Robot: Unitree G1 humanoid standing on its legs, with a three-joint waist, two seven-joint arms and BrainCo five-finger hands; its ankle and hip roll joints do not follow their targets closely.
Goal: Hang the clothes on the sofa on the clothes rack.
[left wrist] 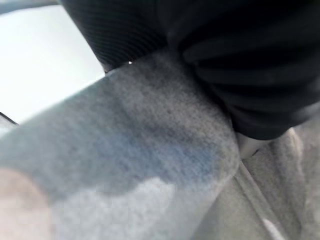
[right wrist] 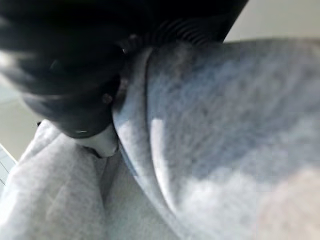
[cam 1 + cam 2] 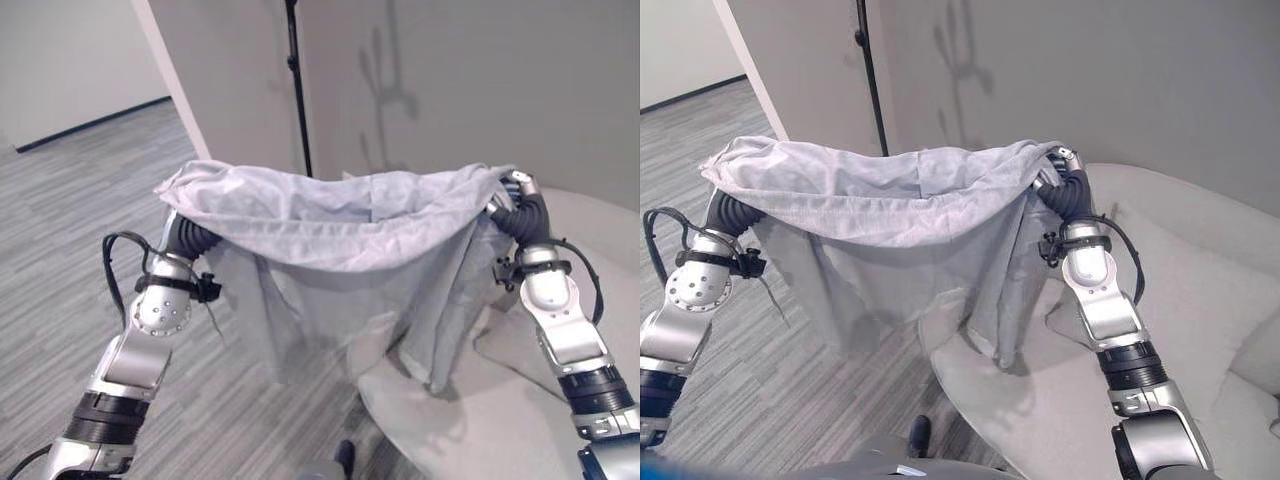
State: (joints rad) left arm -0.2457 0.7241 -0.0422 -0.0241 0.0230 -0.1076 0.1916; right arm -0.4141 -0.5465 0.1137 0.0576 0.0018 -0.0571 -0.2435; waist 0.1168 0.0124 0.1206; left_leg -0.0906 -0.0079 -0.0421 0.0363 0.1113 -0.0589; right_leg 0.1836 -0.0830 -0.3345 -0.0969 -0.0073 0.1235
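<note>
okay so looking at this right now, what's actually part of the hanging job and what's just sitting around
Part of the job:
- grey garment, stretched between both hands, hanging clear of the seat
- left hand, fingers hidden under the cloth
- right hand, at the garment's other end
- sofa
- black rack pole

Just there:
- white partition wall
- carpet floor

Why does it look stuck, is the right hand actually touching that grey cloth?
Touching. In the right eye view the grey garment drapes over the right hand; the right wrist view shows cloth pressed against it.

pale grey garment (image 3: 330, 225), light grey sofa (image 3: 1200, 300), grey striped carpet (image 3: 60, 200)
</note>
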